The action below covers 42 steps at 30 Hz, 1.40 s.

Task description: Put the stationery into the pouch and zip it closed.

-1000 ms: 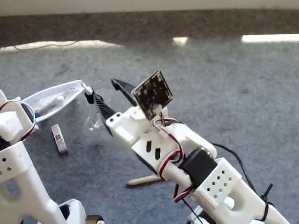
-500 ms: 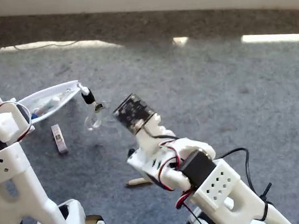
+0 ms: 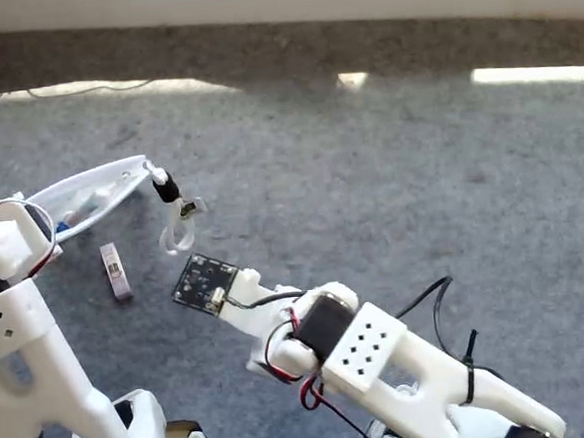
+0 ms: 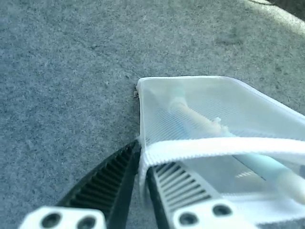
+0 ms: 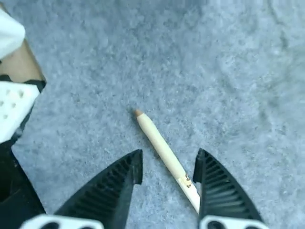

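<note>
- Here, closest to the arm bases, the right gripper [image 5: 167,160] hangs low over the grey carpeted surface [image 3: 420,190] with its fingers about half open and nothing in them.
- A cream pencil [image 5: 162,145] lies flat on the carpet in the gap between those fingers. It sits closer to one finger than the other, and its tip points away from the gripper. I cannot tell whether the nearer finger touches it.
- In the high view the right arm [image 3: 382,353] leans down and to the left, with its wrist camera board [image 3: 204,282] just above the carpet.
- A little farther out, a small white oblong item [image 3: 115,269] lies on the carpet beside the left arm [image 3: 19,328], apart from the pouch.
- The left gripper [image 4: 142,164] is pinched tight on the edge of the white mesh pouch [image 4: 214,129] and holds it up off the carpet with its mouth open.
- Inside the pouch lie a cream stick [image 4: 190,114] and a pale blue one [image 4: 267,167].
- At the pouch's far end hangs the black zip pull [image 3: 167,188] with a clear ring [image 3: 179,229] dangling from it.
</note>
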### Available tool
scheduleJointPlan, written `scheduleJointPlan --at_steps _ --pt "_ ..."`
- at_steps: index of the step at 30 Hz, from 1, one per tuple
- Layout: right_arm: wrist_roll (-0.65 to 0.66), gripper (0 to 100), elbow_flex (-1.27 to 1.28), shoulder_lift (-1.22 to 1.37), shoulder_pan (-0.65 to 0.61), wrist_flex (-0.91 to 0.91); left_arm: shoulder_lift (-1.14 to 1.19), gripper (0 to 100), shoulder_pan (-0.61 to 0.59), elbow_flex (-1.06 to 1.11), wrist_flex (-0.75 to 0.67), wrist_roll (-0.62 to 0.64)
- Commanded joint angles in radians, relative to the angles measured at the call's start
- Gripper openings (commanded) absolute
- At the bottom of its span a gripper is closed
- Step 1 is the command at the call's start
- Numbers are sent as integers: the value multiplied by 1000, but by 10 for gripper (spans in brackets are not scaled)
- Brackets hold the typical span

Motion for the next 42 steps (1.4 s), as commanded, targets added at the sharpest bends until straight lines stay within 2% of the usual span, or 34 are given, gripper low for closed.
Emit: scheduleJointPlan --at_steps 1,7,20,24,28,35,42 --pt "57 170 5 33 -12 -47 2 7 -18 8 -17 -5" --pt "64 170 50 148 -13 -147 2 7 -16 8 -15 -5" --pt "66 170 47 363 -47 -237 2 7 -18 8 -15 -6" --pt "66 166 51 458 -28 -334 2 7 -18 8 -15 -6" --pt "64 164 45 529 -7 -340 2 7 -19 8 -15 -6" --pt "64 5 48 536 -2 -340 2 7 -19 8 -15 -6" --pt "64 5 48 498 48 -340 1 7 -19 8 -15 -6"
